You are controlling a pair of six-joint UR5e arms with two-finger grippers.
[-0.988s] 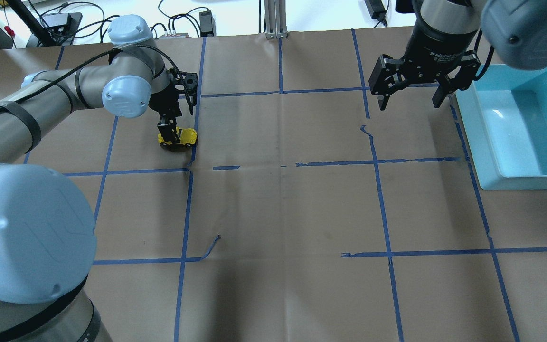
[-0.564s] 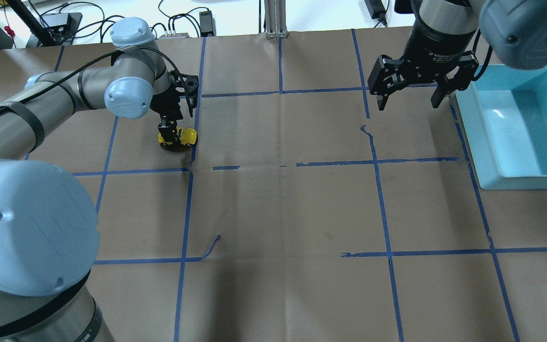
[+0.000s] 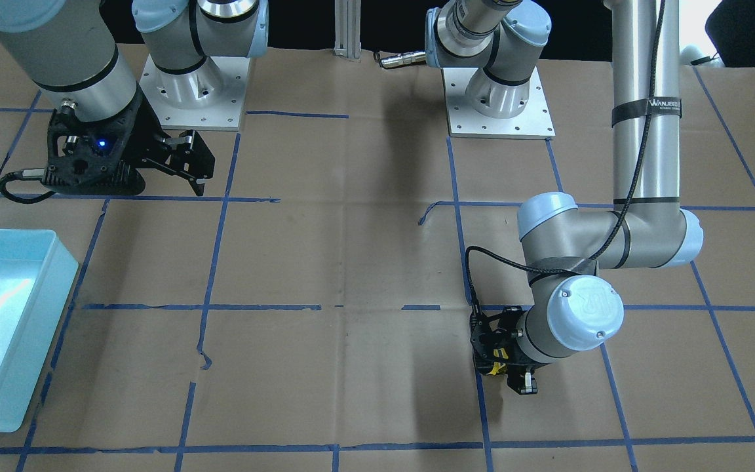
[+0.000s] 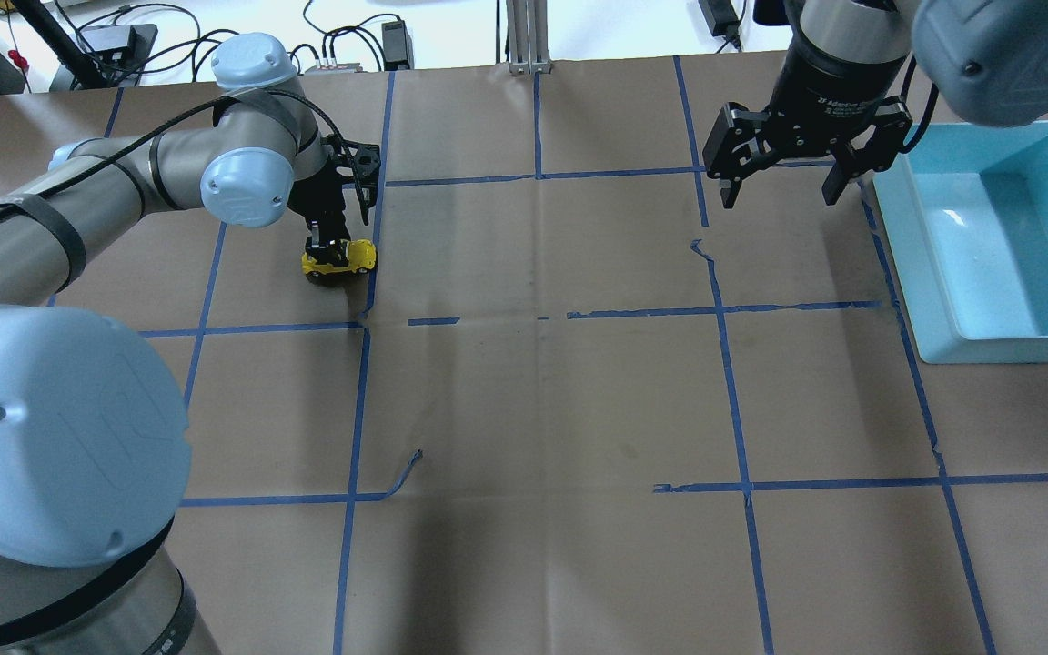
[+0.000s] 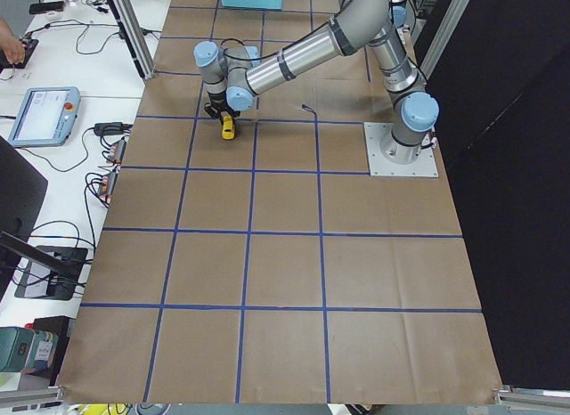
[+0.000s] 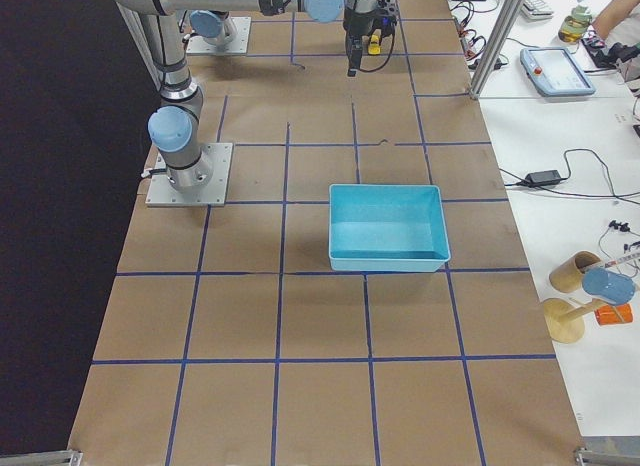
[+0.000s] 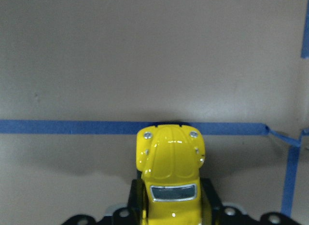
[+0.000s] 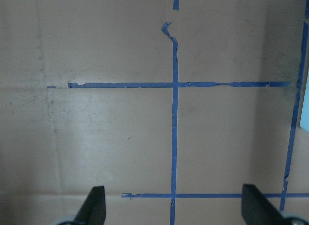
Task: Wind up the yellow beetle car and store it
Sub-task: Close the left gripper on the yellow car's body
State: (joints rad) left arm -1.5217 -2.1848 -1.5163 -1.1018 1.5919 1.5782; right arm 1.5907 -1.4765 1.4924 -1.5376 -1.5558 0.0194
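Observation:
The yellow beetle car (image 4: 342, 260) is held between the fingers of my left gripper (image 4: 329, 253), low over the brown paper next to a blue tape line. In the left wrist view its bonnet and windscreen (image 7: 170, 163) stick out forward between the dark fingers (image 7: 210, 202). I cannot tell whether its wheels touch the paper. It also shows in the front-facing view (image 3: 497, 364), the left view (image 5: 228, 127) and the right view (image 6: 374, 44). My right gripper (image 4: 779, 189) is open and empty, held above the table left of the blue bin (image 4: 908, 259).
The light-blue bin (image 3: 30, 328) is empty and stands well in from the table's edges, as the right view (image 6: 385, 262) shows. Blue tape lines grid the brown paper. The robot bases (image 3: 499, 111) are bolted at the near side. Cables and devices lie beyond the far edge.
The left gripper and the car have hardly moved. The right gripper has drifted a little away, still open.

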